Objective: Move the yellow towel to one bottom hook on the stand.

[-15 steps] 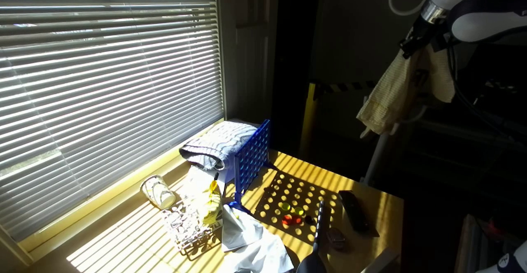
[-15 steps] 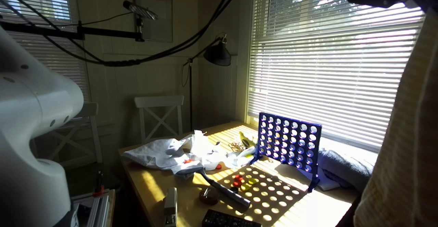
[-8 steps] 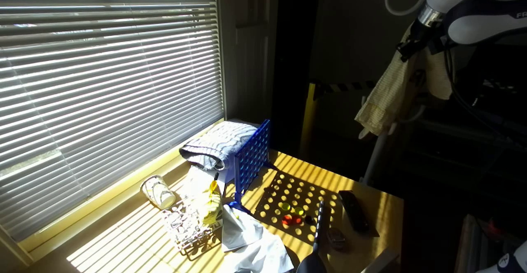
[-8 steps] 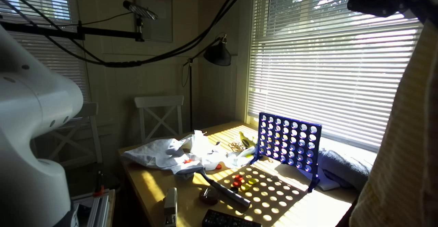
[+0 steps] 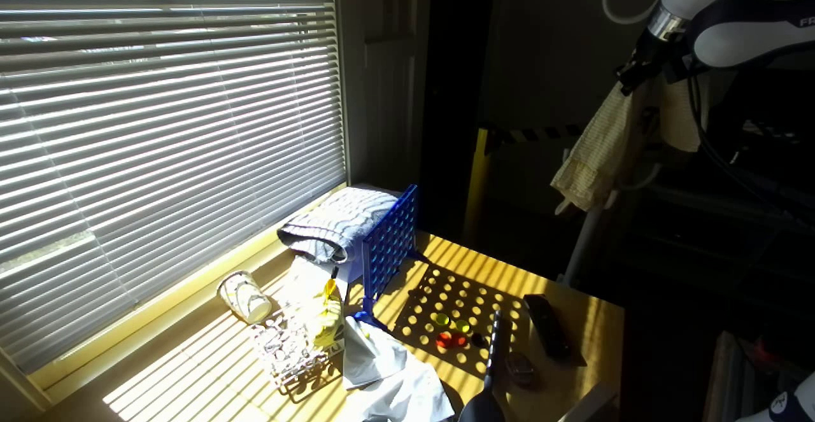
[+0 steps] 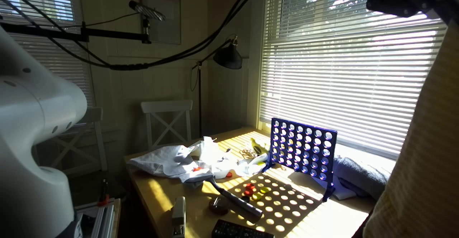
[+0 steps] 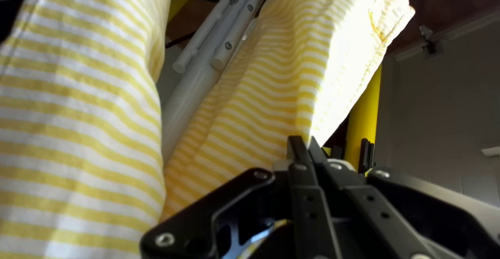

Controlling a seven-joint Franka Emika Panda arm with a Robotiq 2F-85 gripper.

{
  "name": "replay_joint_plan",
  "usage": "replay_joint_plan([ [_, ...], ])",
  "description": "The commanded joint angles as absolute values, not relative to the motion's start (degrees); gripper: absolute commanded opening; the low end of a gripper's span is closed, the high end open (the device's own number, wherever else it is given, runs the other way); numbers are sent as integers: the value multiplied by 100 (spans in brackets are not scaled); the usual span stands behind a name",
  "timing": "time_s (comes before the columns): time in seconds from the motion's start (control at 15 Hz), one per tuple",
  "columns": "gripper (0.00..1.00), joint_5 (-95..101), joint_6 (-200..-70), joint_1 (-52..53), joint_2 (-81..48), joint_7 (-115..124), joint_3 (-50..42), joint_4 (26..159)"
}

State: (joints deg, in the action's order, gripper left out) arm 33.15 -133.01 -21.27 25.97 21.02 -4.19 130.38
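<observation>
A yellow striped towel (image 7: 254,106) hangs in two folds with a white stand (image 7: 183,100) and its hook (image 7: 207,30) showing between them, and since the closed jaws seem to pinch only one edge, a snag on that hook could pull it free.

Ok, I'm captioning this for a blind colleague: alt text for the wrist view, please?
The black end effector appears shut on the edge of a yellow-and-white striped towel. Similar striped cloth fills the left side, and a white stand with a curved hook shows in the gap between. A yellow post stands beyond, at right.
</observation>
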Motion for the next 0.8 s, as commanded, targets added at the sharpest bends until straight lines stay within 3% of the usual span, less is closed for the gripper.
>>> replay_joint_plan([
  [0.0,0,3169,-13265,-1957,2706,1993,-435,13035],
  [0.73,0,3234,-13145,-1681,3132,1854,-155,12546],
])
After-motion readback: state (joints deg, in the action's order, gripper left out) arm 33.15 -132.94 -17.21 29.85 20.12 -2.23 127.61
